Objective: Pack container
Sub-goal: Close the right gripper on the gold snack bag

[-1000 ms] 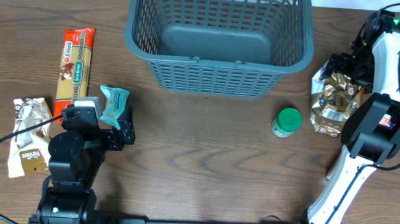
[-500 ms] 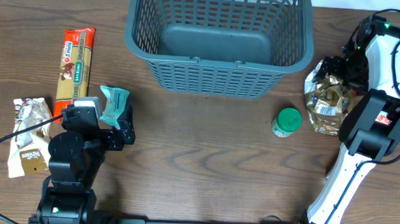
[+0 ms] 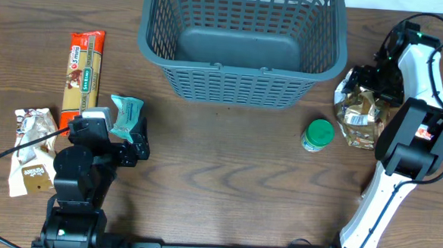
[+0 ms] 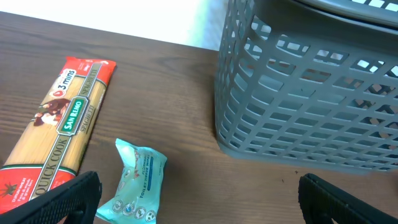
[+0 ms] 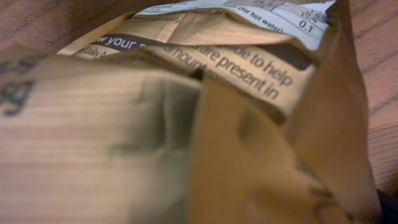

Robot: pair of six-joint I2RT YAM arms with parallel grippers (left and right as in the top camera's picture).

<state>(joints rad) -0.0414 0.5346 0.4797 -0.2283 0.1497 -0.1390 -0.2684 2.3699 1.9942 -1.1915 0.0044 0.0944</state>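
Nothing is packed yet: the basket at twelve o'clock on the table is empty, with the spaghetti and teal packet lying out at nine o'clock and the green-lidded jar at four. My right gripper is on top of the gold bag at three o'clock (clamped or not, I cannot tell). My left gripper hangs with its fingers wide apart near the packet.

blurred gold bag; container top off-frame
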